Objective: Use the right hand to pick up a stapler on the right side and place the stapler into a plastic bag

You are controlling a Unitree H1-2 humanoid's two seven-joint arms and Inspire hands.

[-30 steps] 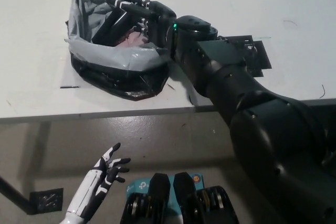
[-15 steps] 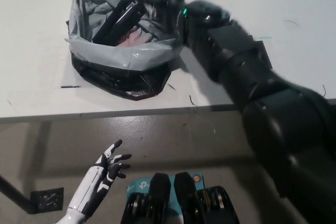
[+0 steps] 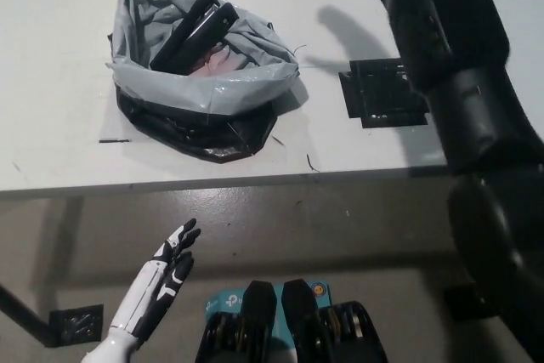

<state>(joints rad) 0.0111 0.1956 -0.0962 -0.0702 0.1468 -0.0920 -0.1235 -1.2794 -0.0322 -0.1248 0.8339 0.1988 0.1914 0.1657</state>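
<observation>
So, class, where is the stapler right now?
In the head view, the stapler lies tilted inside the plastic bag on the left half of the table, with the black mat to the bag's right.

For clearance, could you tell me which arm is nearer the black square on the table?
Right. The right arm overlaps the square at its right edge; the left hand is off the table, lower left.

A white table [image 3: 51, 146] stands over a smooth grey floor [image 3: 340, 240], shadowed beneath its edge.
</observation>
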